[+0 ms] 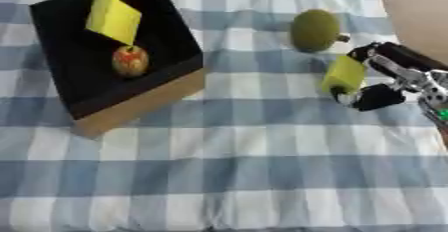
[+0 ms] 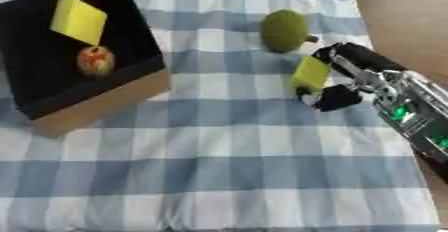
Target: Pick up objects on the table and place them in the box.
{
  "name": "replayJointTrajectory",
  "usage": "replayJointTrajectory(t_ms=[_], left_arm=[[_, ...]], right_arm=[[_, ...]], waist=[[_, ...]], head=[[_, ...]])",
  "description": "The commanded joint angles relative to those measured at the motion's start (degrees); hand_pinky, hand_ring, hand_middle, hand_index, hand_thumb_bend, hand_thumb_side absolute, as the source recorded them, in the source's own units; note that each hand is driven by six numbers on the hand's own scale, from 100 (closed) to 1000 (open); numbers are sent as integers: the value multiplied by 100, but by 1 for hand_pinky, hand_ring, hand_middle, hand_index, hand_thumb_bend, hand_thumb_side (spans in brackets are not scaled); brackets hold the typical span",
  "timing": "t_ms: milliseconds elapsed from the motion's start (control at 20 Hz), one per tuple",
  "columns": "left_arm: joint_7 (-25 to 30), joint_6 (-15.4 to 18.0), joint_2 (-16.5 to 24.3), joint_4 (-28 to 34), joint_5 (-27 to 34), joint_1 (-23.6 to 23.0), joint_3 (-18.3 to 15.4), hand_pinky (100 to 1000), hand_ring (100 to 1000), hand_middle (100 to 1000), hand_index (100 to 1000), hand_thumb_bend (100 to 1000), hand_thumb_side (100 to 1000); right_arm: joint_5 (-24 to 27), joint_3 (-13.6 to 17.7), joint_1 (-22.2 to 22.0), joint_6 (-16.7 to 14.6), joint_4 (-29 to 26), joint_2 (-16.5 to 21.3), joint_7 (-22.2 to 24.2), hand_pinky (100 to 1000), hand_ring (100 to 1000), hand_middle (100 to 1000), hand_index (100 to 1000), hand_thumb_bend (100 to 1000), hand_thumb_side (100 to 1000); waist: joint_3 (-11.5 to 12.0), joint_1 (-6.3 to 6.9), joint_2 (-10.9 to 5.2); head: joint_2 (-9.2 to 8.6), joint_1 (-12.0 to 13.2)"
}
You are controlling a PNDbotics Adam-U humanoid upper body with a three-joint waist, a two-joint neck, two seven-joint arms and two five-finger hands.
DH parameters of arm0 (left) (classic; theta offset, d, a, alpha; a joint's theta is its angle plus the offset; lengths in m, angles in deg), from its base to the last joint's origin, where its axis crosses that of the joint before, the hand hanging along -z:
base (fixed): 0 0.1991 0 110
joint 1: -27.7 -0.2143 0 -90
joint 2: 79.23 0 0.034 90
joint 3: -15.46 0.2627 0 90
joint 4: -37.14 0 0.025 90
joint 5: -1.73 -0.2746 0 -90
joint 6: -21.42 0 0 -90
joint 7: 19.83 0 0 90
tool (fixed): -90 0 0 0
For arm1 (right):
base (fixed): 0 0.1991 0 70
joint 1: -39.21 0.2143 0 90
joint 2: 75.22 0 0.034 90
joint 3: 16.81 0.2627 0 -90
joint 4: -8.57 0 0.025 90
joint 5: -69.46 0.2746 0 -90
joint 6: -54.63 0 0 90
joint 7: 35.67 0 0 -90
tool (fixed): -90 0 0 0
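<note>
Pinching a small yellow block (image 1: 344, 74) between thumb and fingers, my right hand (image 2: 350, 83) holds it over the blue checked cloth (image 1: 227, 166), just below the green round fruit (image 1: 313, 30) and well right of the box (image 1: 87, 83). Inside the box lie a second yellow block (image 1: 114, 19) and a red-yellow fruit (image 1: 129, 61), touching.

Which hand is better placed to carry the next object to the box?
The right hand. It already pinches a small yellow block beside the green fruit, on the right of the checked cloth. The box lies to the left. The left hand is not visible.
</note>
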Motion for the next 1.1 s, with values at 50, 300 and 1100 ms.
replayJointTrajectory(t_ms=[50, 300, 1100], left_arm=[[5, -21, 96, 99, -9, 31, -38, 763, 848, 757, 812, 454, 690], [3, -20, 121, 99, -16, 14, -33, 763, 848, 757, 812, 455, 689], [87, 3, 96, 99, 26, 25, 47, 765, 847, 757, 811, 458, 684]], right_arm=[[39, 175, 40, 41, -304, 343, -32, 861, 842, 490, 715, 150, 243], [263, 249, 347, 71, -857, 626, 173, 858, 813, 488, 716, 117, 184], [259, -789, 3761, -238, -171, -686, 1586, 856, 795, 486, 721, 100, 122]], waist=[[-22, 48, -76], [-36, 18, -115], [60, -59, -252]], head=[[-19, 32], [-23, 44], [30, -101]])
